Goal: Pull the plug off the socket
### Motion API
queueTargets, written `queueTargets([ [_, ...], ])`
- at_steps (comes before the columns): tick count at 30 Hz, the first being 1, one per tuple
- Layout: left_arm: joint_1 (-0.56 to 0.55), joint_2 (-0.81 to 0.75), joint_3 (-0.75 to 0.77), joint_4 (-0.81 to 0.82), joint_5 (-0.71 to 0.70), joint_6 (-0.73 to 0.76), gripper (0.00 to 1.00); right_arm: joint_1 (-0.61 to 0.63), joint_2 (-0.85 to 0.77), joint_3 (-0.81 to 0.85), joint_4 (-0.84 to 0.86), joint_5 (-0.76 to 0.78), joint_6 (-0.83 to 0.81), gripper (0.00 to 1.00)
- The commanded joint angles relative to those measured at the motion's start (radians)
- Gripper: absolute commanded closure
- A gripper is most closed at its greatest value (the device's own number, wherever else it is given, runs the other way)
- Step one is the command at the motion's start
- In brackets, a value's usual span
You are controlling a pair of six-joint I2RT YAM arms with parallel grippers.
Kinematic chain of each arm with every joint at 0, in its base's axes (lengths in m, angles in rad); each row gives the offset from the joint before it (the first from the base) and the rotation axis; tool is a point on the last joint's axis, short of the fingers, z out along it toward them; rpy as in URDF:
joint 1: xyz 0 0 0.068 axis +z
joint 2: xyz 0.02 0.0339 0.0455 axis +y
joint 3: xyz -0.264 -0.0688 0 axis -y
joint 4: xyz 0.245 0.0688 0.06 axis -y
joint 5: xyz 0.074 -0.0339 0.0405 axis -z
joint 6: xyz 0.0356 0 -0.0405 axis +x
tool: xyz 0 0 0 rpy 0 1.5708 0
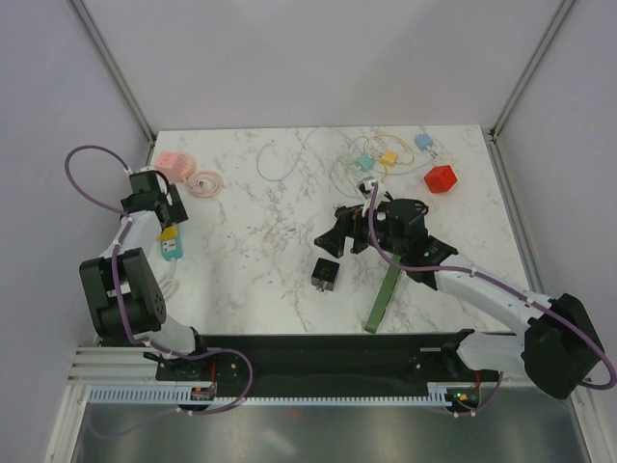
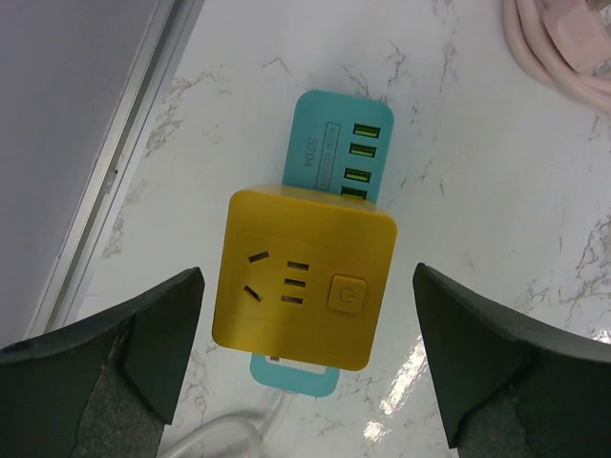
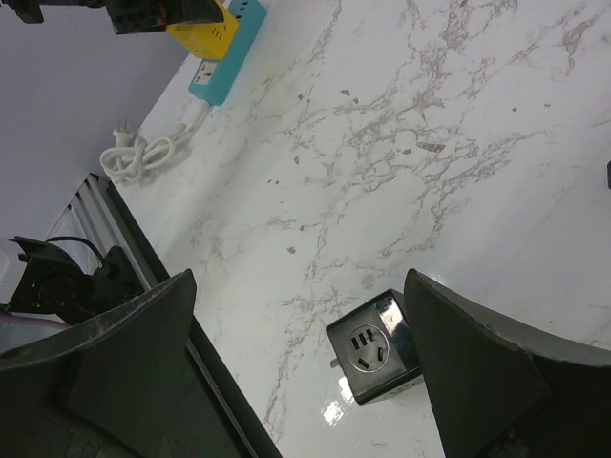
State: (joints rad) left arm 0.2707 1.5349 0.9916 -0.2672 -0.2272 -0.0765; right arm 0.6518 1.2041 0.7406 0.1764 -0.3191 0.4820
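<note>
Presently your left gripper [image 2: 305, 275] gapes empty over yellow plug [image 2: 307, 286] on teal socket [image 2: 329, 119], left edge. Your right gripper [image 3: 298, 277] gapes empty.

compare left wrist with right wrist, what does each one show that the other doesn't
Only the left wrist view shows the four USB ports on the teal power strip, the button on the yellow plug adapter, and a pink cable. Only the right wrist view shows a dark cube socket and a coiled white cord. Both show the adapter seated on the strip, on the marble table.
</note>
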Motion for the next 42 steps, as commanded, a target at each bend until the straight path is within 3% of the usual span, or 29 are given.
queueTargets([
  [1,0.002,0.011,-0.014,0.057,0.025,0.032,0.03,0.0,0.024,-0.001,0.052,-0.026,0.0,0.02],
  [4,0.002,0.018,-0.011,0.049,0.046,0.032,0.11,0.0,0.043,0.0,0.06,-0.031,0.009,0.02],
  [7,0.002,0.024,-0.007,0.042,0.051,0.029,0.31,0.0,0.057,0.0,0.063,-0.029,0.013,0.02],
  [10,0.002,0.025,-0.011,0.037,0.058,0.015,0.38,0.0,0.068,0.003,0.06,-0.026,0.012,0.02],
  [11,0.001,0.025,-0.011,0.033,0.06,0.014,0.49,0.0,0.069,0.005,0.049,-0.018,0.007,0.02],
  [17,-0.007,-0.007,0.019,-0.024,0.149,-0.032,0.76,0.0,0.106,0.035,-0.024,0.067,-0.016,0.02],
  [20,-0.059,-0.086,0.007,-0.037,0.169,-0.065,0.92,0.0,0.15,0.068,-0.055,0.087,-0.019,0.02],
  [22,-0.118,-0.123,0.001,-0.04,0.163,-0.081,0.98,0.0,0.179,0.091,-0.063,0.077,-0.011,0.02],
  [30,-0.192,-0.234,-0.051,-0.067,0.342,-0.172,0.98,0.054,0.29,0.144,0.009,-0.001,0.067,0.02],
  [36,-0.298,-0.254,-0.079,-0.047,0.426,-0.16,0.98,0.183,0.414,0.218,0.077,0.048,0.151,0.02],
  [42,-0.337,-0.249,-0.076,-0.02,0.575,-0.177,0.98,0.232,0.552,0.252,0.222,0.131,0.358,0.02],
])
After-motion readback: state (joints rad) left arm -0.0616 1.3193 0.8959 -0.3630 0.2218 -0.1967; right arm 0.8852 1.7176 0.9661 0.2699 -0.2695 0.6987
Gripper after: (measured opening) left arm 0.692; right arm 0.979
